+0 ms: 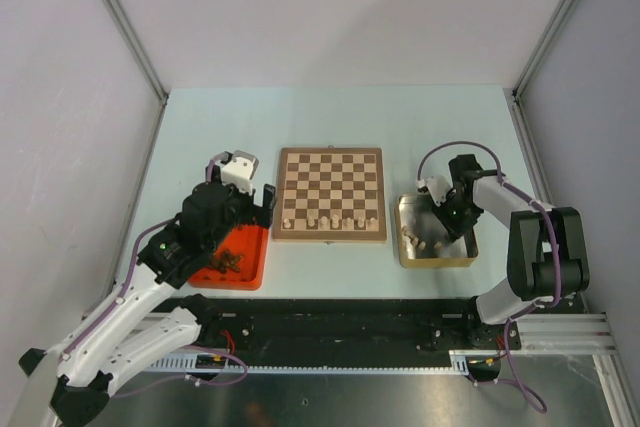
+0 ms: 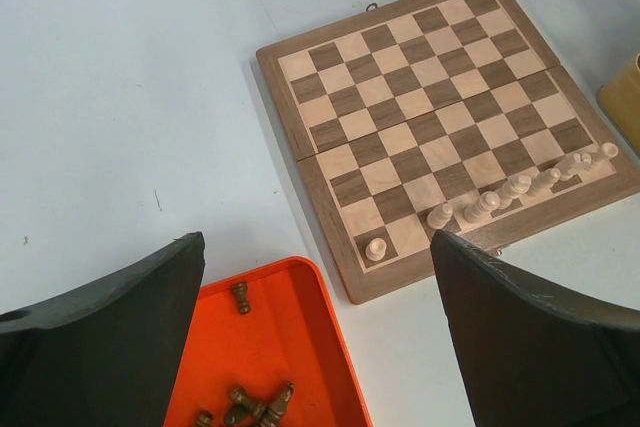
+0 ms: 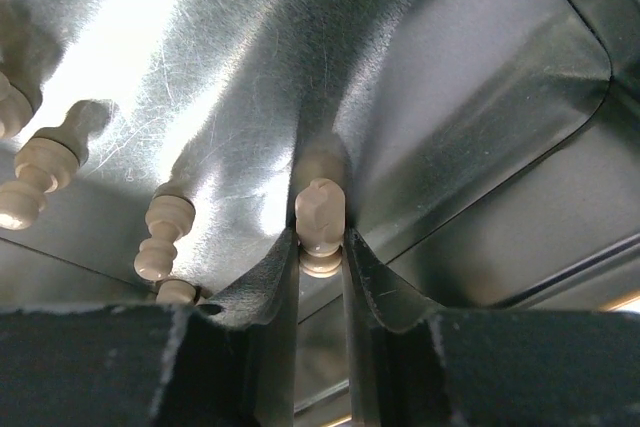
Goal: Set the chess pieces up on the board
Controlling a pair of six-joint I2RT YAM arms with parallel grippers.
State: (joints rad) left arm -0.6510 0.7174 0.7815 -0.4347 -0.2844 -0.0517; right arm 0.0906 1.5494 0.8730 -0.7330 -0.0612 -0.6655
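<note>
The board (image 1: 330,193) lies mid-table with a row of pale chess pieces (image 1: 330,219) along its near edge, also seen as pale chess pieces (image 2: 515,187) on the board (image 2: 440,107) in the left wrist view. My right gripper (image 3: 321,247) is down inside the gold tin (image 1: 437,245), shut on one pale chess piece (image 3: 320,222) pinched between its fingertips. More pale pieces (image 3: 160,237) lie loose on the tin floor. My left gripper (image 2: 318,277) hangs wide open over the red tray's (image 2: 290,327) far corner, holding nothing.
Dark brown pieces (image 2: 250,405) lie in the red tray (image 1: 236,257) left of the board. The tin's wall (image 3: 560,217) rises close on the right of the right gripper. Grey enclosure walls surround the table.
</note>
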